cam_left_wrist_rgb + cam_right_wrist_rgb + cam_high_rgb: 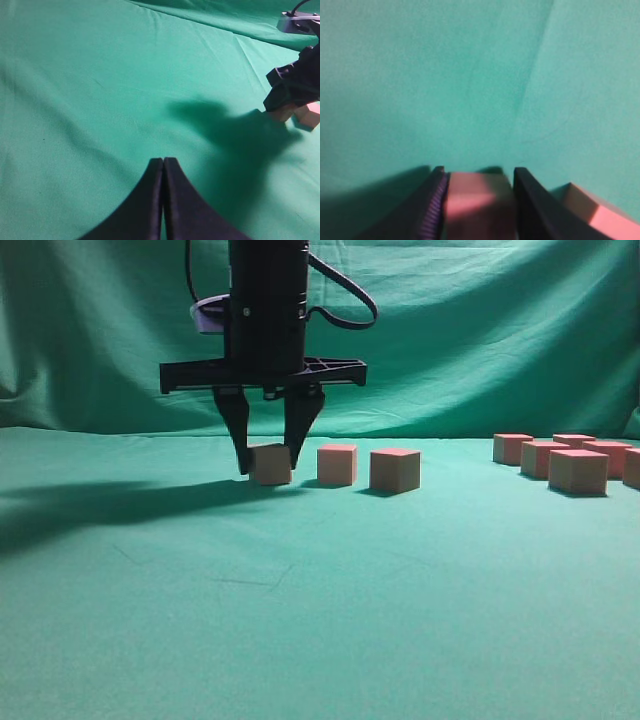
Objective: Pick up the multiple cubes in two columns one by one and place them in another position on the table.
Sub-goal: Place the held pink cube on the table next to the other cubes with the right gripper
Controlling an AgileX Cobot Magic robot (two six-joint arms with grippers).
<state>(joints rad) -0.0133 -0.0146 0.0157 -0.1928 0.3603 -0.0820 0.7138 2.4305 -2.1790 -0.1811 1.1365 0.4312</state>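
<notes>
My right gripper [268,468] reaches across to the left-middle of the table [320,620] and is shut on a cube [272,462] that sits at cloth level. The right wrist view shows this cube [477,200] between the jaws [477,175], with a second cube [600,215] close on its right. Two more cubes [337,464] [395,470] stand in a row to the right of the held one. Several cubes [578,471] cluster at the far right. My left gripper [163,160] is shut and empty above bare cloth, and it does not show in the exterior view.
The wrinkled green backdrop curtain [480,330] hangs behind the table. The right arm casts a long shadow [110,505] to the left. In the left wrist view the right gripper [295,85] is at the far right edge over the cubes [310,116].
</notes>
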